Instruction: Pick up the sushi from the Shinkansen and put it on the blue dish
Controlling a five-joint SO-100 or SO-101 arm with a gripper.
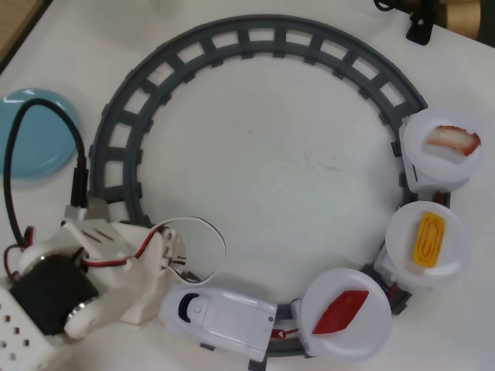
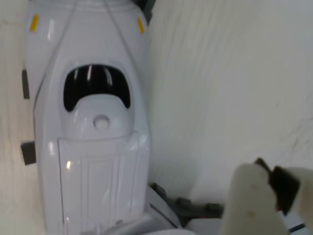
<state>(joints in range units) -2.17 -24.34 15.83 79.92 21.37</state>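
Observation:
The white Shinkansen (image 1: 220, 318) stands on the grey ring track (image 1: 263, 35) at the bottom and pulls three cars topped with white plates. The dark-red sushi (image 1: 340, 311) lies on the first plate (image 1: 346, 340), right behind the engine. The blue dish (image 1: 35, 131) sits at the far left, off the track. My gripper (image 1: 158, 290) is low at the bottom left, right by the train's nose and far from the sushi. The wrist view shows the engine (image 2: 90, 122) from above and two pale fingertips (image 2: 252, 203) at the lower right. The jaws are not shown clearly.
A yellow egg piece (image 1: 429, 238) lies on the second plate and a pink-and-white piece (image 1: 451, 139) on the third, at the right. A black cable (image 1: 46, 108) loops over the blue dish. Red and white wires (image 1: 186, 239) hang inside the ring.

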